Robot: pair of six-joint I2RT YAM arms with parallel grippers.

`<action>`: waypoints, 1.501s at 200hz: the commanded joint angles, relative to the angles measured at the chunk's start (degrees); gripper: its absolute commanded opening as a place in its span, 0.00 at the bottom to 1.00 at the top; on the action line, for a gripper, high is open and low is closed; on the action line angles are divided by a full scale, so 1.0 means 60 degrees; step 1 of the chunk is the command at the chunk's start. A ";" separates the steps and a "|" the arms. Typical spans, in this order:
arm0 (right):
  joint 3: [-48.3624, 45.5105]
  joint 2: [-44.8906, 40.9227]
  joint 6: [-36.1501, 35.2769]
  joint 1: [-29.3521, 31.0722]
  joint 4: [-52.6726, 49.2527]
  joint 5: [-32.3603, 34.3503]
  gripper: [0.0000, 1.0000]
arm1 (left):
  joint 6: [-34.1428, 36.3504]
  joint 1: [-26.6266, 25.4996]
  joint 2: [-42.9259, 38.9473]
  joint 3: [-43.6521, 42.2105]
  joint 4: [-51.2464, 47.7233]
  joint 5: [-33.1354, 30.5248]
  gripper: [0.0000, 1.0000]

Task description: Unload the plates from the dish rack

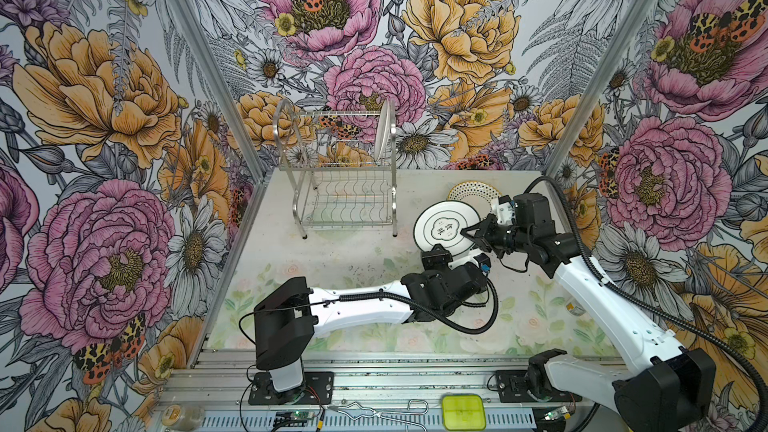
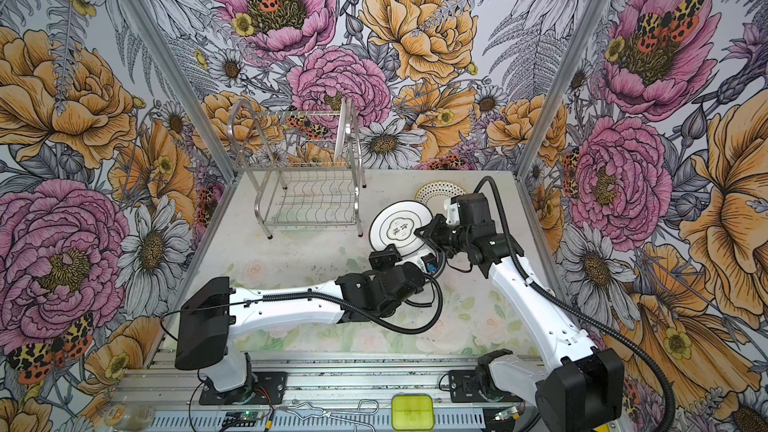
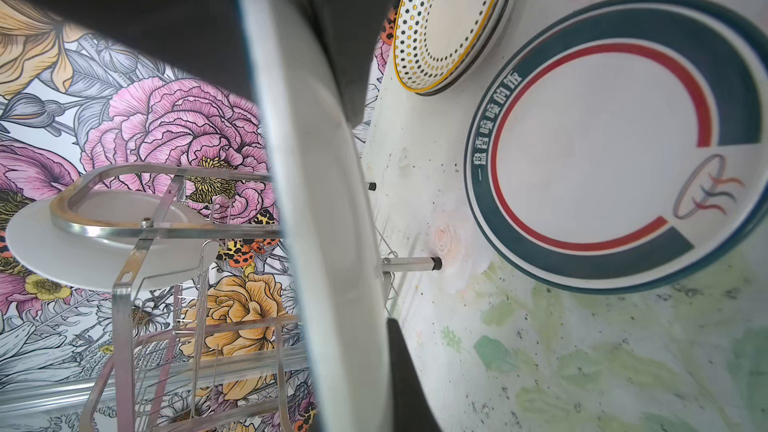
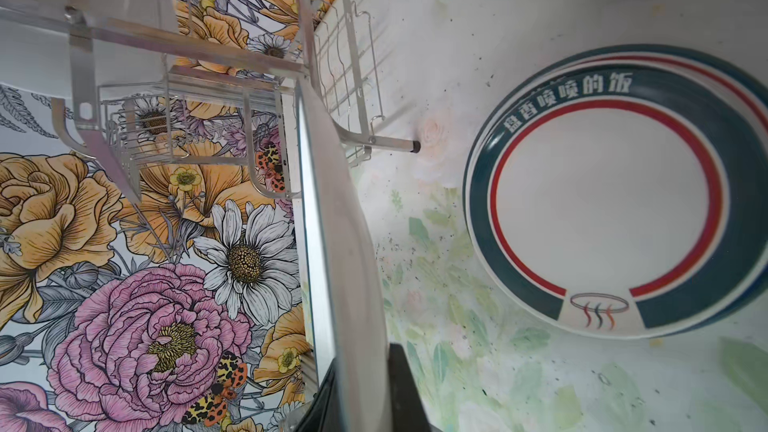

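White lettered plate [image 1: 442, 227], clamped by left claw [image 1: 435, 249] and right claw [image 1: 468, 235] alike, hangs seemingly mid-handover; next, left lets go.

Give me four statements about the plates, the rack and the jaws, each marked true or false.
1. In the upper tier of the dish rack, one white plate stands on edge. True.
2. The left jaws and the right jaws both clamp the character plate. True.
3. The dotted plate stands in the rack's lower tier. False: it lies flat on the table, to the right of the rack.
4. The teal-and-red plate is lifted in the air. False: it lies flat on the table.
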 commanded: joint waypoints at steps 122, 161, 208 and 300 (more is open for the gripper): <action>-0.0186 0.0983 -0.0097 -0.1117 0.2136 0.0064 0.00 | -0.2365 0.0667 -0.1413 -0.0395 -0.0315 0.1836 0.76; -0.0454 0.1532 -0.0208 -0.1175 0.2260 0.0130 0.00 | -0.3411 0.1178 -0.2270 -0.0609 -0.1098 0.1763 0.81; -0.1120 0.1667 -0.0259 -0.1168 0.2368 0.0508 0.00 | -0.4928 0.2949 -0.4110 -0.0494 -0.1717 0.3657 0.94; -0.1796 0.2332 -0.0213 -0.1139 0.2699 0.0776 0.00 | -0.6438 0.6127 -0.4145 0.1072 -0.1367 0.4969 0.99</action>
